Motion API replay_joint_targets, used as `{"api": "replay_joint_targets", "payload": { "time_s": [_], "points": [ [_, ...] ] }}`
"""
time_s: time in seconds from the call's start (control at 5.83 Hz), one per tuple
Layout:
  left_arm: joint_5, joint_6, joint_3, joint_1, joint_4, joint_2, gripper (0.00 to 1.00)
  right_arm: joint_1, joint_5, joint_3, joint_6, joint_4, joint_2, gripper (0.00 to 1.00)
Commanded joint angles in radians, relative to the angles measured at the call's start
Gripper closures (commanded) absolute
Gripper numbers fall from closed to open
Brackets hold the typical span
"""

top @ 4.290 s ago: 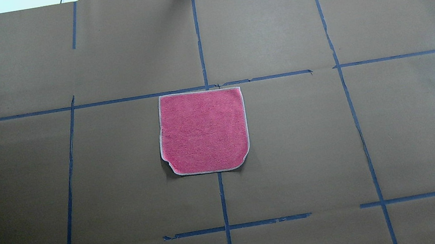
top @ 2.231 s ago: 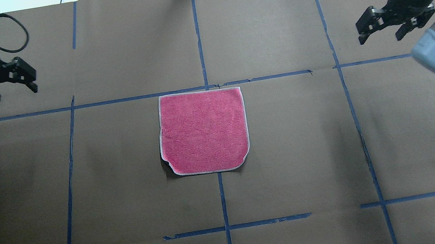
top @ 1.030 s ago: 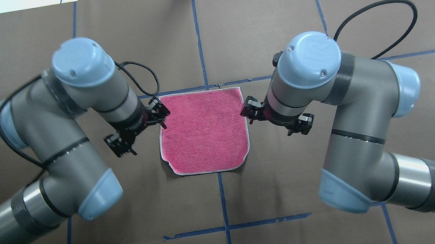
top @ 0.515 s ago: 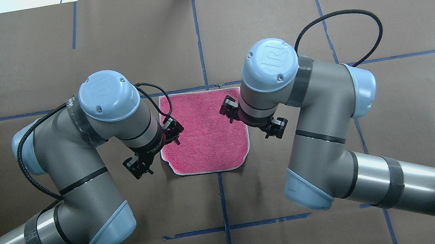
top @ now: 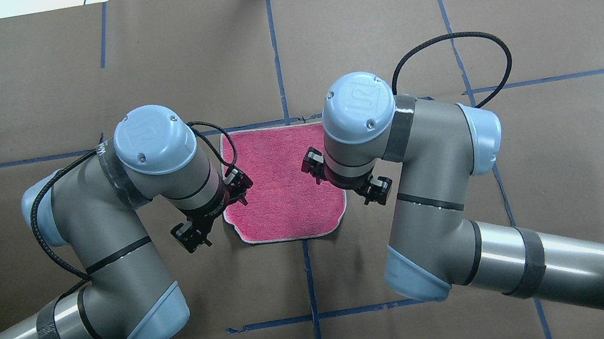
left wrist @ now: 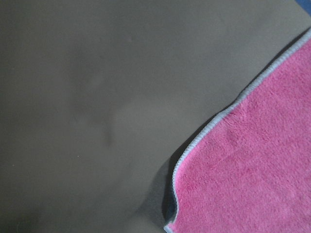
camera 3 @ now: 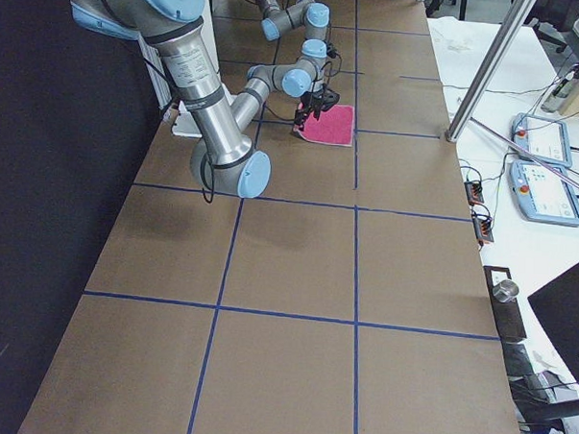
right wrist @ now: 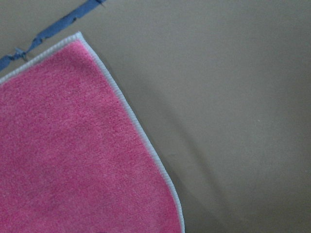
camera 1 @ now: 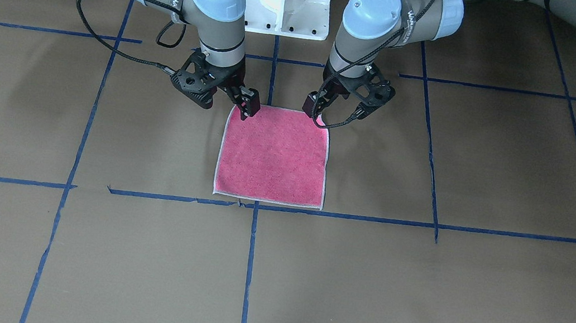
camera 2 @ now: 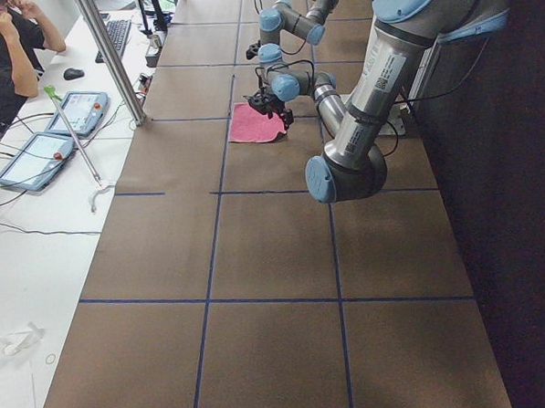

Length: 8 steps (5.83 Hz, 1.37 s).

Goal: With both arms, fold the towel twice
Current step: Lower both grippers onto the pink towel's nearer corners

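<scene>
**Straddling both side edges of a flat pink towel**

Pink face up, the towel point(top: 282, 197) lies flat at the middle of the brown-papered desk point(top: 377, 30). It is close to square, so no long axis stands out. Its sides run square with the blue tape lines point(top: 273, 46): the far edge lies along the cross line, and the lengthwise line passes under its middle. The two far corners are sharp and the two near ones rounded. The near left corner point(top: 234, 229) is puckered and lifted a little off the paper.

The left arm point(top: 101, 238) reaches over the towel's left edge toward the near end, its jaws spread wide. One finger point(top: 239, 180) is above the pink cloth and the other finger point(top: 190, 240) above bare paper. The right arm point(top: 436, 172) mirrors it at the right edge, jaws equally wide, straddling the pale stitched border. No finger touches the cloth. Neither pair holds anything.
</scene>
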Motion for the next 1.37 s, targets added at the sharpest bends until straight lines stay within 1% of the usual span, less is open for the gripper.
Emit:
{"api": "replay_joint_targets", "payload": {
  "time_s": [0.0,0.17,0.51,0.69,1.2],
  "points": [
    [0.002,0.007,0.037,0.003,-0.03,-0.001,0.0,-0.035,0.001,-0.001,0.069,0.005,-0.018,0.0],
    [0.023,0.029,0.038,0.008,-0.031,-0.001,0.0,-0.044,0.0,0.002,0.074,0.005,-0.024,0.0],
    [0.035,0.03,0.066,0.023,-0.048,-0.001,0.0,-0.045,0.001,-0.001,0.067,0.008,-0.035,0.0],
    [0.038,0.031,0.087,0.028,-0.091,0.001,0.0,-0.045,0.0,-0.003,0.062,0.008,-0.036,0.0],
    [0.038,0.065,0.097,0.028,-0.094,0.007,0.0,-0.045,0.0,-0.006,0.062,0.009,-0.036,0.0]
  ]
}}
